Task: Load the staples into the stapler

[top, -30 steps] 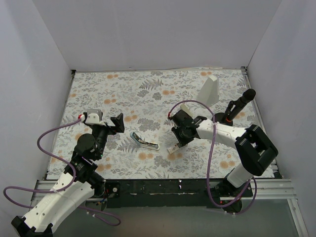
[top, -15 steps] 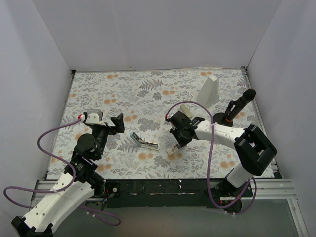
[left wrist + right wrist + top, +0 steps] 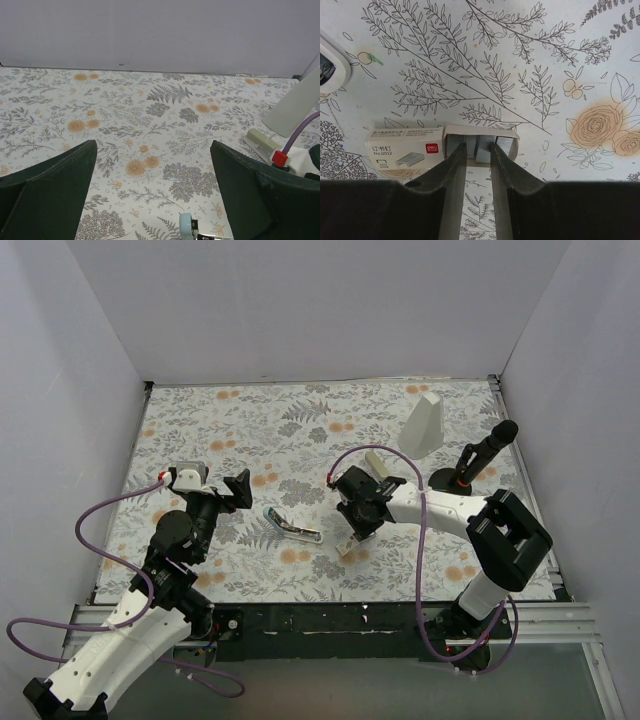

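Straddling the pulled-out tray of a small cream-white staple box (image 3: 405, 146), the right end effector (image 3: 478, 150) points steeply down at the floral-patterned counter (image 3: 200, 420). Its two dark fingers (image 3: 454, 170) stand only a narrow gap apart. The staples (image 3: 504, 146) lie as silver strips in the tray, one short piece right between the fingertips and others just outside each tip. Whether the tips actually press on that middle piece I cannot tell. The printed sleeve of the box, with a red logo, sticks out sideways past one finger and lies flat on the counter.

The left end effector (image 3: 152, 150) hangs above the counter with its fingers spread wide and nothing between them.

The light blue stapler (image 3: 292, 528) lies on the counter between the two end effectors, to the left of the right one and apart from it, touched by neither. Its silver metal channel shows along its length. In the left wrist view its rounded blue tip is at the bottom edge, below the gap between the fingers.

A beige stapler (image 3: 378, 462) lies just beyond the right end effector, partly hidden by the wrist. A tall white wedge-shaped block (image 3: 423, 426) stands farther off, beyond and to the right. A purple cable (image 3: 345, 455) arches over the right wrist.
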`<state>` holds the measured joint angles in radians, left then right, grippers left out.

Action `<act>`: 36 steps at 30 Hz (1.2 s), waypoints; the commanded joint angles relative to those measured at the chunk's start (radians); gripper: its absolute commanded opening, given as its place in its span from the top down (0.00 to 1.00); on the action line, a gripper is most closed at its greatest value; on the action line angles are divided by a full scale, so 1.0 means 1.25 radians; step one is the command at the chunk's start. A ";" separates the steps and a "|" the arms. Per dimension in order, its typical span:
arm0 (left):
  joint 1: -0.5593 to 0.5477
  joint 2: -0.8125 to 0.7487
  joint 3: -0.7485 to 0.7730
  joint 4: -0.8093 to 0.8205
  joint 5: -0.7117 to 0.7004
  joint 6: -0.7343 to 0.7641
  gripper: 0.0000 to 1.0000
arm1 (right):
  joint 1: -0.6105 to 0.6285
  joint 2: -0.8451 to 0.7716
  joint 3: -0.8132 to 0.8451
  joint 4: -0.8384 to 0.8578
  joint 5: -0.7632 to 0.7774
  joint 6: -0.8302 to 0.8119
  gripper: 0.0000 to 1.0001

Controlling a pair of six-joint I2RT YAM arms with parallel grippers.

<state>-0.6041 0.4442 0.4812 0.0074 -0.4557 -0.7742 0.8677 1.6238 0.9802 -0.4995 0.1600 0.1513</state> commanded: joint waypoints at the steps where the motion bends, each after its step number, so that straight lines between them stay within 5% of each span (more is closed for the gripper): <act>1: 0.006 -0.002 -0.002 -0.001 0.007 0.001 0.02 | 0.015 0.043 0.013 -0.018 0.050 0.014 0.66; 10: 0.007 -0.003 -0.003 -0.001 0.009 0.000 0.02 | 0.048 0.070 0.031 -0.046 0.154 0.029 0.66; 26: 0.007 -0.007 -0.002 -0.001 0.011 -0.002 0.02 | 0.058 0.012 0.023 -0.016 0.081 0.002 0.91; 36: 0.008 -0.007 -0.003 -0.001 0.012 0.000 0.02 | 0.057 -0.075 0.048 -0.041 0.067 -0.040 0.92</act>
<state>-0.5987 0.4431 0.4812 0.0074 -0.4484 -0.7780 0.9325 1.5963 1.0168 -0.5339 0.2565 0.1349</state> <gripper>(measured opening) 0.982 0.217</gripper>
